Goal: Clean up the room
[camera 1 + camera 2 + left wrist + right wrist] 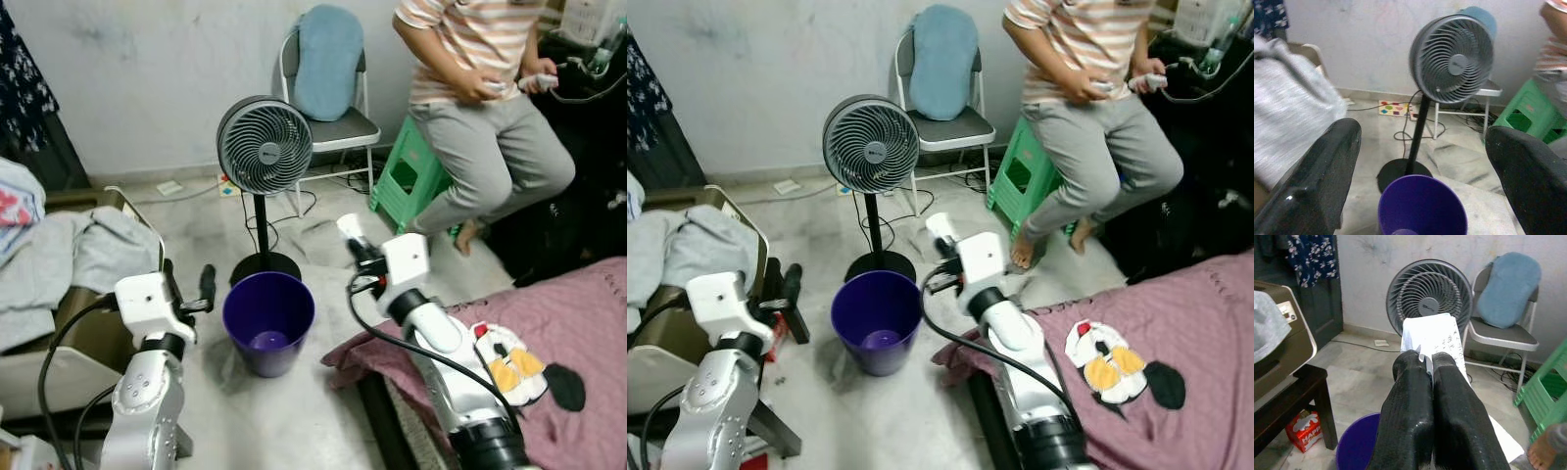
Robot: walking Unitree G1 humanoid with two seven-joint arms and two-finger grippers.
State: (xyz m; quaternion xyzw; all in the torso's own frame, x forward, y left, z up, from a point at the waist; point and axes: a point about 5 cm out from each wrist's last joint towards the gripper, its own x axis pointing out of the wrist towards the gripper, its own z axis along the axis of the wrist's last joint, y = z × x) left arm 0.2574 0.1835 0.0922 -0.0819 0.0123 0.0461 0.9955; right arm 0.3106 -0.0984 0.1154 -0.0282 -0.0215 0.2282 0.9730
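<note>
On the floor, middle: the purple bin (267,322) is standing upright in front of the fan (264,145), its mouth open to take rubbish.
Right tool (1431,366): it is pinching a white paper (1434,339) tight between closed fingers, holding it up to the right of the bin and not yet over the mouth.
Why held so: the grip is probably keeping the sheet secure for carrying to the bin.
Left tool (1425,171): its fingers are spreading wide with nothing between them, hanging just left of the bin, likely waiting.
Bed (588,313): a pink cover with a cartoon design (509,362) on it is lying beside the right arm.
Person (480,108): sitting on the green stool (407,176) behind, well apart from the bin.
Next: the paper is needing a short move left over the bin.
</note>
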